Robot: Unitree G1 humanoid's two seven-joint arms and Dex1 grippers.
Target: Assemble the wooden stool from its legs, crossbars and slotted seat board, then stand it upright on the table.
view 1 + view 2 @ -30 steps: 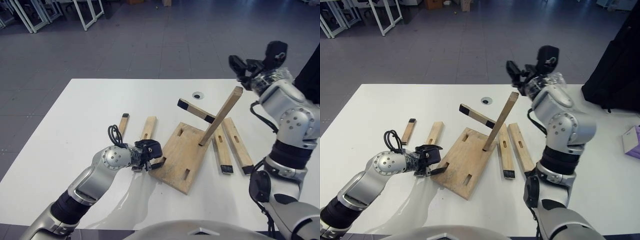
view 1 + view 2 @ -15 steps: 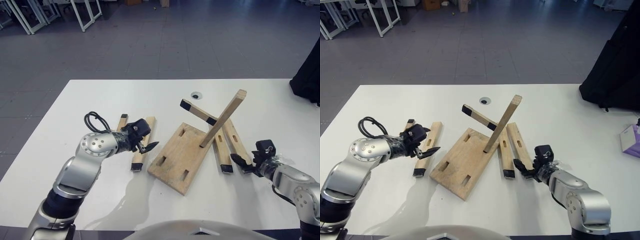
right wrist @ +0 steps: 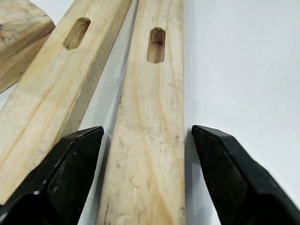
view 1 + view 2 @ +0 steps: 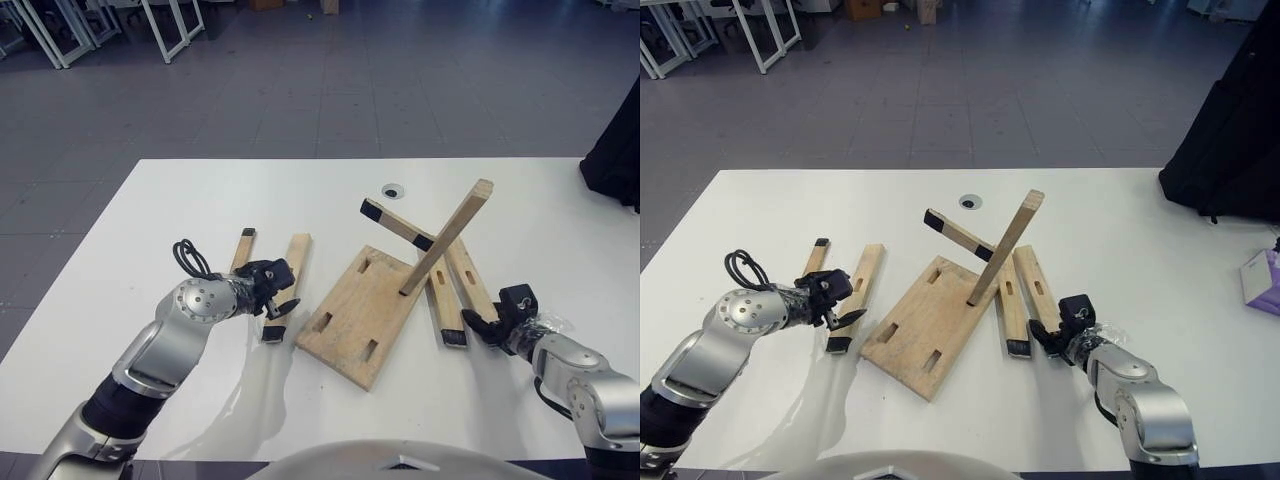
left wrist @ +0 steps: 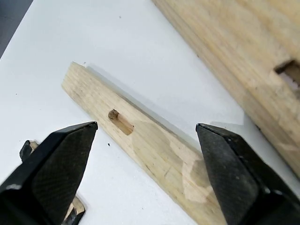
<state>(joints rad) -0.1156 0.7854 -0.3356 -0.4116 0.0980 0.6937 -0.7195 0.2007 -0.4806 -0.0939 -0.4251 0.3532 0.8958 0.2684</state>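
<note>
While the seat board [image 4: 350, 320] lies flat on the surface [image 4: 130, 230] with one leg [image 4: 445, 238] slotted in, tilted, left fingers [image 5: 51, 173] spread wide astride a loose leg [image 4: 296, 255] at left; right fingers [image 3: 234, 187] gape astride the rightmost leg [image 4: 470, 280], likely lining up grasps.

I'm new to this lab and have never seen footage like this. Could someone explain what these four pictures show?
This is a humanoid robot with two arms, each ending in a two-fingered gripper. The two wide pictures come from cameras in its head, looking down over a white table. The two close-ups come from cameras on its wrists. On the table lie stool parts: a slotted seat board with a tilted leg standing in it, and more pieces on both sides. The left gripper is open above a loose leg left of the board. The right gripper is open astride the rightmost leg. Nothing is held.
</note>
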